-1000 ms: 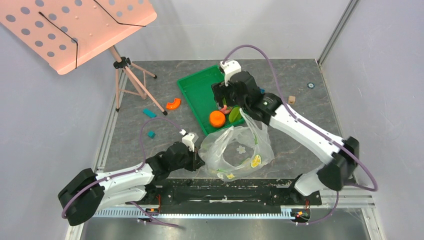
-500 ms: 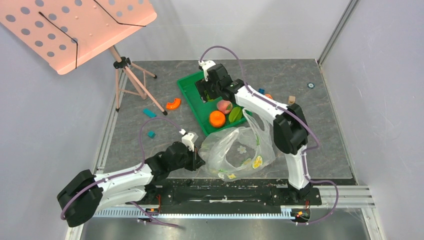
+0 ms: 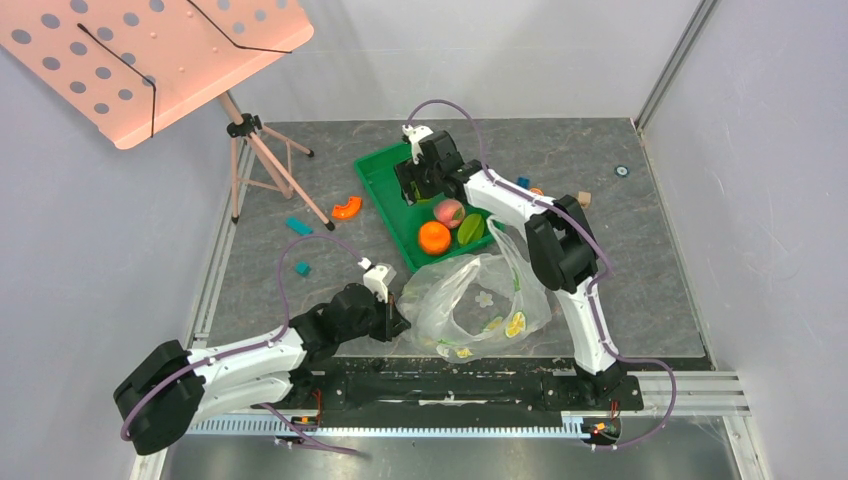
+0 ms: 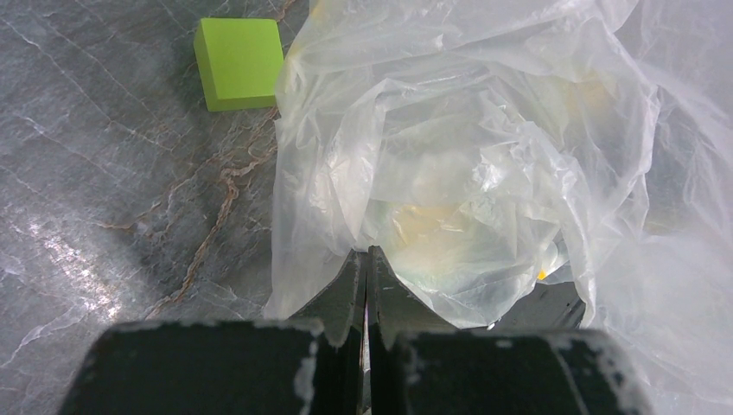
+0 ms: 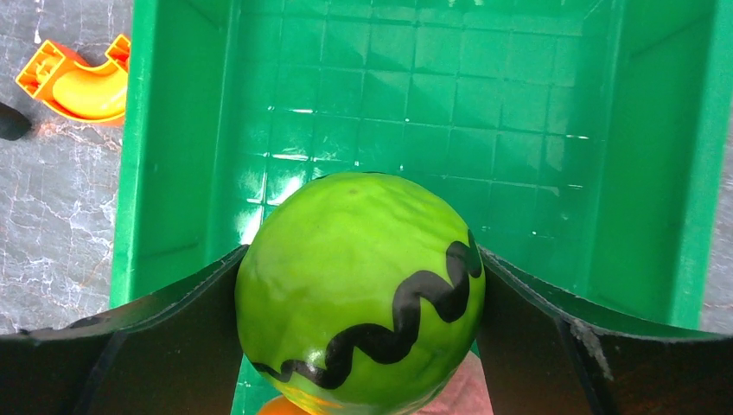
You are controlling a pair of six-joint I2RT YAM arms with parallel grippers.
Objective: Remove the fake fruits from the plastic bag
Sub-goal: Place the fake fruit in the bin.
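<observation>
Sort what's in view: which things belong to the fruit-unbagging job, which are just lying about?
Job: plastic bag, watermelon ball, peach, orange, green oval piece, green tray.
Lying about: orange curved piece, teal blocks, lime block, music stand.

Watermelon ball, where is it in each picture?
Top external: hidden under the right gripper, above the green tray's far half.
Left wrist: not in it; just the plastic bag pinched by the left gripper.
Right wrist: bottom middle, the watermelon ball held between the fingers over the tray.
Shared landmark: the orange curved piece, left of the tray in top and right wrist views.
</observation>
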